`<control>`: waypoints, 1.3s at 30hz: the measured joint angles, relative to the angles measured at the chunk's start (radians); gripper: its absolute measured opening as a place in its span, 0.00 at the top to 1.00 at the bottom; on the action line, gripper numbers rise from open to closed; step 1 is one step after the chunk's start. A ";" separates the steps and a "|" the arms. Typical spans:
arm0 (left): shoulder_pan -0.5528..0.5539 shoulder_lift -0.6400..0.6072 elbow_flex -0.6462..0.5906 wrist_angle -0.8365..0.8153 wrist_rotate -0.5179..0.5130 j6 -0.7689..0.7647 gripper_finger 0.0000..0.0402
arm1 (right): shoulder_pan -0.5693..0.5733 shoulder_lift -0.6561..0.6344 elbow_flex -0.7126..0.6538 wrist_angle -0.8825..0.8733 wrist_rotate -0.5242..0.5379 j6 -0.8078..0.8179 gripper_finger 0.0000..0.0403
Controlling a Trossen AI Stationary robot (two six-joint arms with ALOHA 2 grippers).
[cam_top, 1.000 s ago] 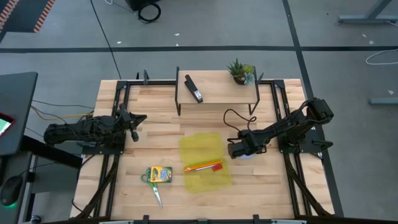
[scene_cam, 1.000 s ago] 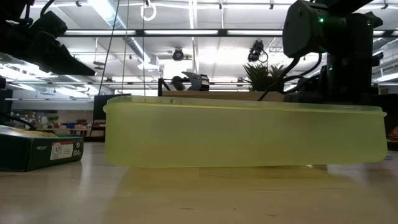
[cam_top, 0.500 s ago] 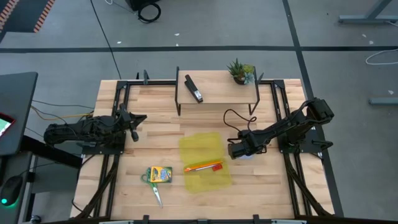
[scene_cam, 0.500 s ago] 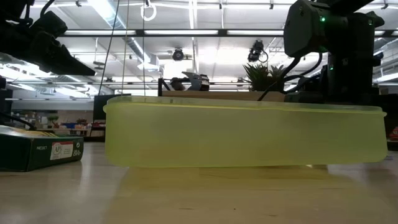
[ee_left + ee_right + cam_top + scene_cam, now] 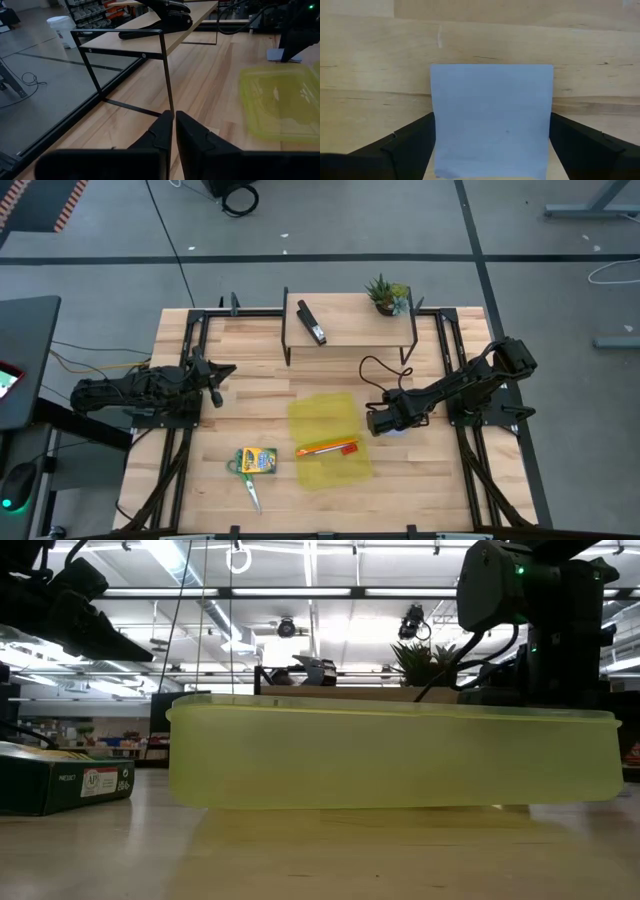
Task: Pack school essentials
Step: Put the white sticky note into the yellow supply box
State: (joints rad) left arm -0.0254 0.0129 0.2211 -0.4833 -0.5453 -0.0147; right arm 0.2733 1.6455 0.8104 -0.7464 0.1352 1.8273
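1. Where the right gripper (image 5: 490,150) points down at the wooden table (image 5: 370,60), we see its fingers (image 5: 410,145) spread wide, flanking the pale lavender-blue square notepad (image 5: 491,120).
2. The notepad lies flat just beside the translucent yellow-green plastic tray (image 5: 328,438).
3. The left gripper (image 5: 173,131) waits closed, holding nothing.

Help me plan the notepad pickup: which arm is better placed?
The right. Its tool hangs directly over the notepad, fingers open on either side. The left tool, shut, waits far across the table.

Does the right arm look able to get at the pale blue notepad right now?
Probably yes. The right gripper hangs just above the notepad, its open fingers flanking the pad's two sides, with bare table around it and nothing between.
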 joint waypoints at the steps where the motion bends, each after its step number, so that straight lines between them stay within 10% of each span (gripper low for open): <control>1: 0.000 0.000 0.000 0.000 0.000 0.000 0.93 | 0.000 0.000 0.000 0.000 0.000 -0.004 0.08; 39: 0.000 0.000 0.000 0.000 0.000 0.000 0.93 | -0.001 -0.061 0.029 -0.049 0.026 -0.068 0.11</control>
State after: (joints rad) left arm -0.0254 0.0130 0.2211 -0.4836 -0.5453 -0.0147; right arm 0.2722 1.5846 0.8398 -0.7955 0.1608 1.7592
